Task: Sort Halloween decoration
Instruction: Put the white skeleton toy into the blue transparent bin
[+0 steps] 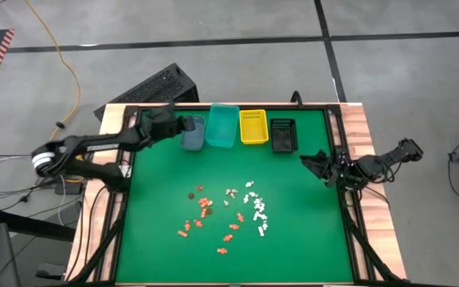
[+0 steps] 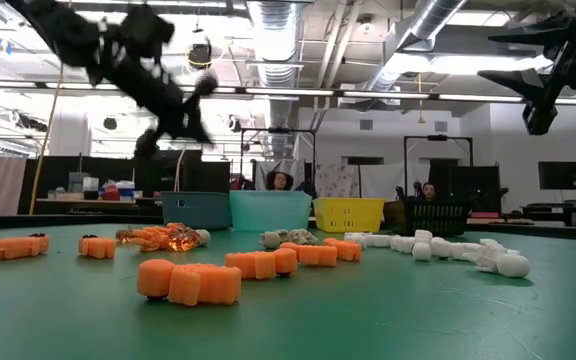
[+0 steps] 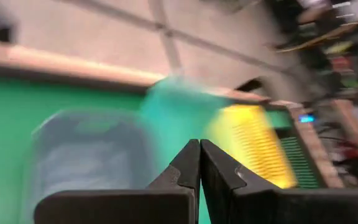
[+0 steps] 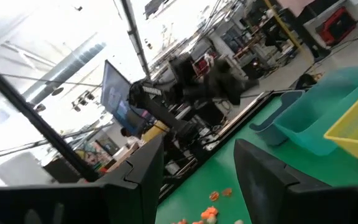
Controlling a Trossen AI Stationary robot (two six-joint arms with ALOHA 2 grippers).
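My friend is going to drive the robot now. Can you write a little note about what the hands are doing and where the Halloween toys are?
Left gripper: jaws shut, empty, raised at the blue bin in the back row.
Right gripper: jaws open, empty, waiting at the right edge of the green mat.
Toys: orange pieces, a few tan pieces and white pieces all lie loose mid-mat, roughly grouped by colour.
Bins: blue, teal bin, yellow bin, black bin in a row at the back.
Done: nothing seen in the bins.
Left: every piece on the mat.
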